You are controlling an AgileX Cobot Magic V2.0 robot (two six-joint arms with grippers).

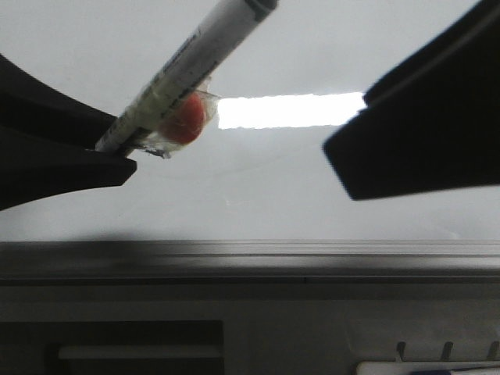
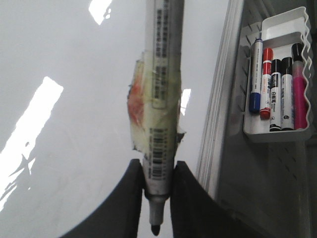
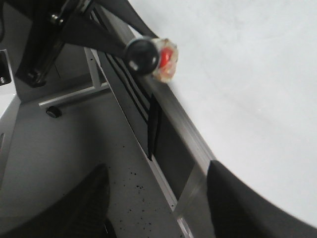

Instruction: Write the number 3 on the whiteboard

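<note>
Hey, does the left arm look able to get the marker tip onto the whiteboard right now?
Probably yes. The left gripper clamps the marker with its tip uncapped, and the whiteboard around it looks bare, with nothing between them.

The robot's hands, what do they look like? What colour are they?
The left gripper has two black fingers, smooth and curved, wide at the base and narrow at the tips. The right gripper has the same black, matte, rounded fingers. In the front view the right finger looks like a flat, dark slab with squared edges. No cables, stickers or writing show on either.
</note>
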